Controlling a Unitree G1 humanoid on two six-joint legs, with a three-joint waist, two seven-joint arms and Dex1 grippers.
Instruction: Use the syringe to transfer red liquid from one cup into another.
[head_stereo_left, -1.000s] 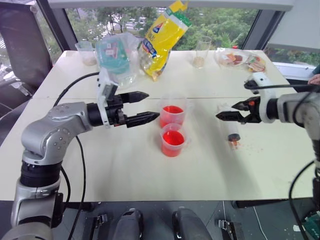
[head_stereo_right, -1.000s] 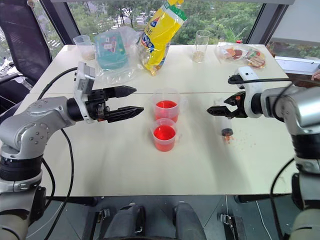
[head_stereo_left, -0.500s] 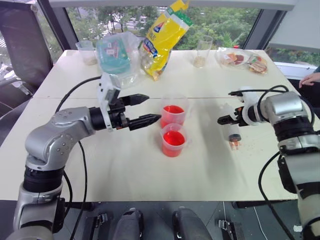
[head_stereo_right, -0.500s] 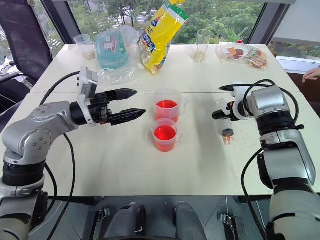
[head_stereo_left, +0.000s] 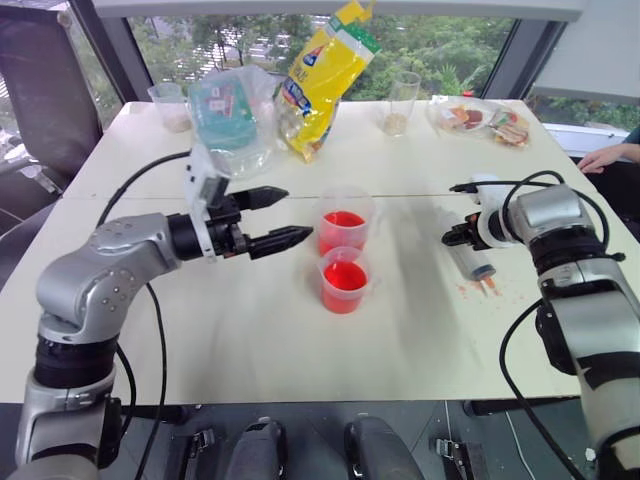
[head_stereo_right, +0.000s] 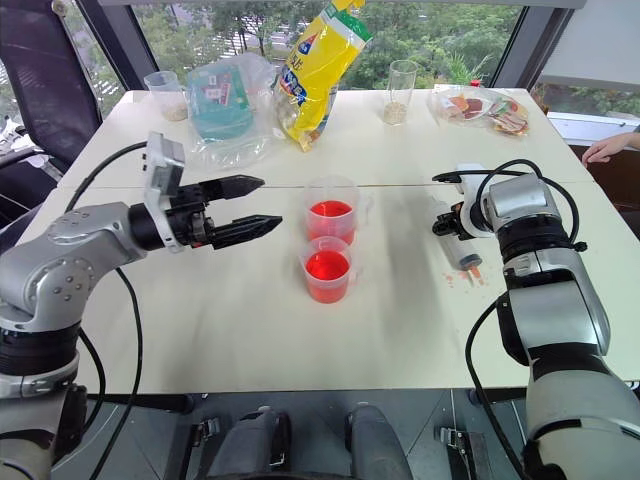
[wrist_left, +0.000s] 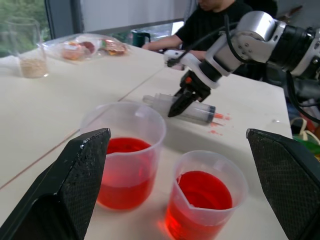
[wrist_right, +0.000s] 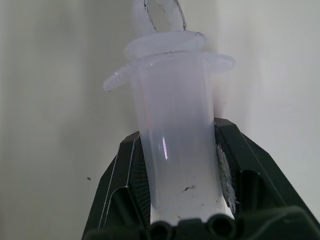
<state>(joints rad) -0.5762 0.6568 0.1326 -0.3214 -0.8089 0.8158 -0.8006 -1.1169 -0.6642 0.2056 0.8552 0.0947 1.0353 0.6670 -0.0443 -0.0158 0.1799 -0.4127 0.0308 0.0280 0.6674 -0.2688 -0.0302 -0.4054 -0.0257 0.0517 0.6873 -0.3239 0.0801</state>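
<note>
Right tool (wrist_left: 176, 109) now around syringe (wrist_left: 196, 108) (no legible writing)

**Clutter along the far edge of the table**

A yellow snack bag (head_stereo_left: 325, 75) stands upright at the far side of the pale table (head_stereo_left: 250, 330). Just to its left sits a clear plastic bag with teal contents (head_stereo_left: 232, 115), and beyond that a small cup with beige contents (head_stereo_left: 172, 105). Right of the yellow bag stands a tall clear glass (head_stereo_left: 401, 103), then a clear packet of snacks (head_stereo_left: 480, 117). A person's hand (head_stereo_left: 600, 157) rests at the table's right edge.
</note>
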